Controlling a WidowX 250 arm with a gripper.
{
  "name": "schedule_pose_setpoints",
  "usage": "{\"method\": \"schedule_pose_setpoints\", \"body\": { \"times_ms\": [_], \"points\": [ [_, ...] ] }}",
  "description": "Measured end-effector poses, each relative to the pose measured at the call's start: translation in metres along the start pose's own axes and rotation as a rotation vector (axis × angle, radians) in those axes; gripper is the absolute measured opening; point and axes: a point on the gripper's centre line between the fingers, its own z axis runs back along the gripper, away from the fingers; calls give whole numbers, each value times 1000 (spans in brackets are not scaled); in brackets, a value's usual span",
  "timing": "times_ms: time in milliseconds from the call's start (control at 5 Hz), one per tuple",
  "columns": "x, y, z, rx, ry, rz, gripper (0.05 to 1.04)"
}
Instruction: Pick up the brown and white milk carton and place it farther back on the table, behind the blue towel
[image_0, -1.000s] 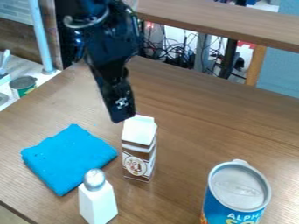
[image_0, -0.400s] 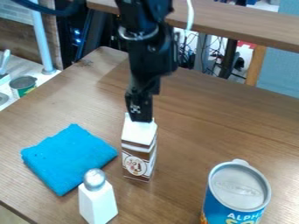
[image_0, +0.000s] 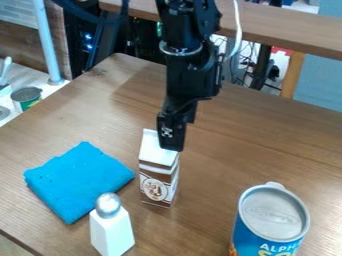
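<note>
Black gripper (image_0: 171, 146) shifts across the top of a small upright carton (image_0: 157, 182) on a wooden table (image_0: 234, 160).

From left, a folded blue cloth (image_0: 79, 181) lies flat, with a white shaker (image_0: 111, 231) topped in silver standing near its lower corner. The brown-and-white carton stands just beyond the cloth's right side, unmoved as the gripper travels right and slightly lower in the view, its tip now in line with the carton's upper right edge. The gripper is spread open, but whether it touches the carton cannot be told. The shift appears to be a matter of positioning around the carton, with no hold on it evident. At far right, a blue can (image_0: 270, 220) stands upright, well apart.
</note>
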Motion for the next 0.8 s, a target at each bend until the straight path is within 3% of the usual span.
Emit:
{"method": "schedule_pose_setpoints", "body": {
  "times_ms": [200,600,800],
  "points": [
    [-4,-2,-5,-38,31,-11,1001],
    [-16,-12,-14,-70,67,-25,1001],
    [-23,-15,-21,-56,76,-25,934]
  ]
}}
